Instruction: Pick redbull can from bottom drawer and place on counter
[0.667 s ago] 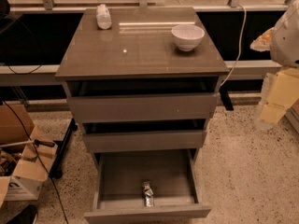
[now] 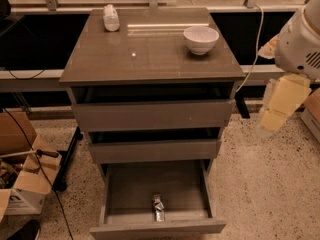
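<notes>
Can (image 2: 158, 207) | in open bottom drawer (image 2: 130, 189), near its front wall, long axis front-to-back | claw (image 2: 275, 115) right of cabinet, higher, well apart | can down-left of claw | claw open

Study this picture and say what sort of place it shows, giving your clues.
Probably a workshop or robot test lab, not a home: speckled hard floor, cardboard boxes beside a drawer cabinet, and a robot's pincer hanging near the picture's right edge.

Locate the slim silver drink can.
The can sits in the open grey bottom drawer near its front, low centre; the gripper hangs at right beside the cabinet.
</notes>
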